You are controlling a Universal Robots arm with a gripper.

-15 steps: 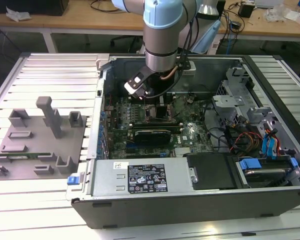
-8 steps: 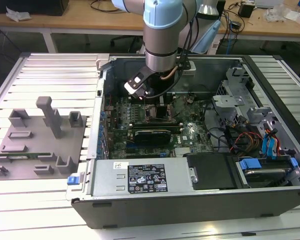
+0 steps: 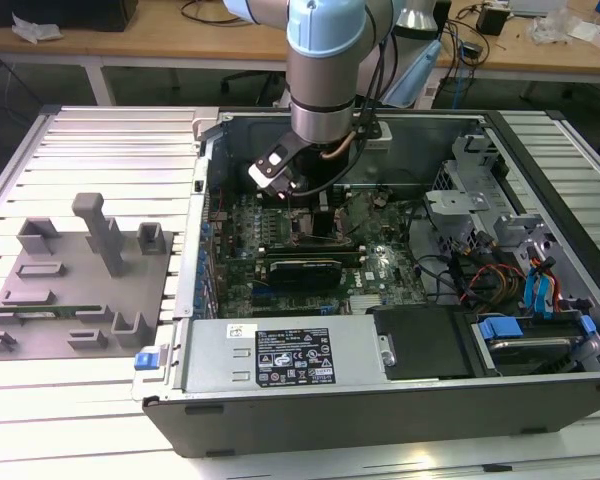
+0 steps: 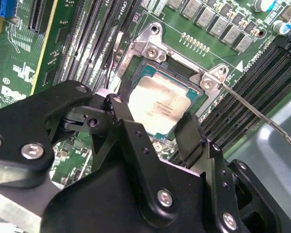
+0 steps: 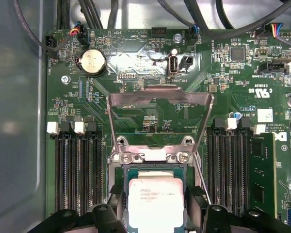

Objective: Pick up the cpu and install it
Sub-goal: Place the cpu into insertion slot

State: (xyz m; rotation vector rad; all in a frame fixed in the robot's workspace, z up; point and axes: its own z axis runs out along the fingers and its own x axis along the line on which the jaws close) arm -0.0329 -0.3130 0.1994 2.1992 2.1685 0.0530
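A ribbed metal table carries everything; its surface is made of long pale slats; on it, toward the exterior view's left, lies a flat grey tray with upright blocks on its top; just beside the tray, toward the exterior view's right, lies an open computer case, its side panel off, covering most of the table.

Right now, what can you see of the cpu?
The cpu is a small flat square chip with a pale silver metal top bearing print, over a green base. It lies flat within the open socket, its load plate raised. The gripper stands right over it; contact is unclear.
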